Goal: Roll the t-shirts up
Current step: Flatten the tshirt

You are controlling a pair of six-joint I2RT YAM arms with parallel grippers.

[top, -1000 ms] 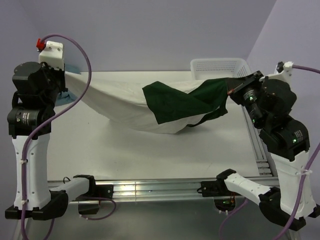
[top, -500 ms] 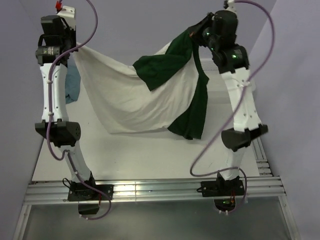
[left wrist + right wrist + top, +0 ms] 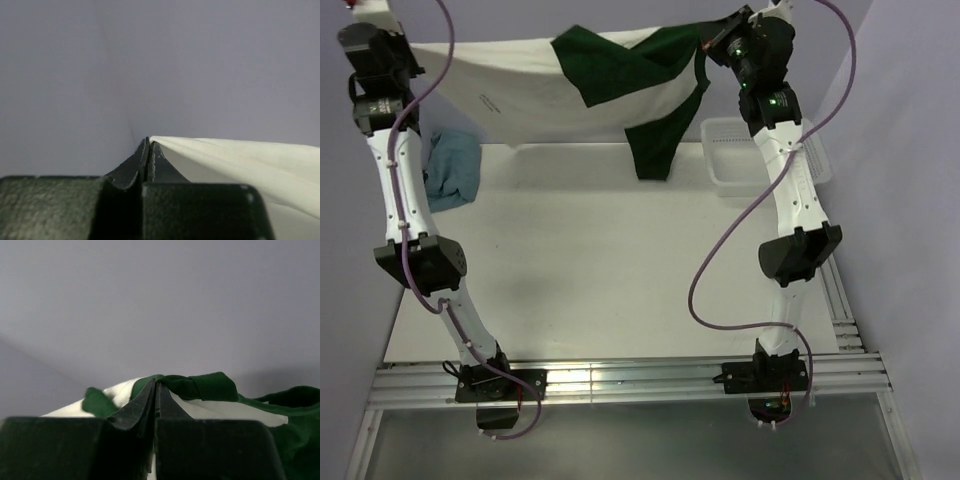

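A cream-white t-shirt with dark green sleeves hangs stretched high over the far side of the table, held between both raised arms. My left gripper is shut on its cream hem corner at the upper left. My right gripper is shut on the green neckband at the upper right. One green sleeve dangles down toward the table; another lies folded across the chest. In the wrist views both sets of jaws are pressed together with cloth pinched at the tips.
A small teal-blue cloth lies crumpled at the table's left side. A white mesh basket stands at the far right, behind my right arm. The table's metal rail runs along the near edge.
Both arms have swung toward the far side of the table, still raised, carrying the t-shirt along and pulling it taut between them.
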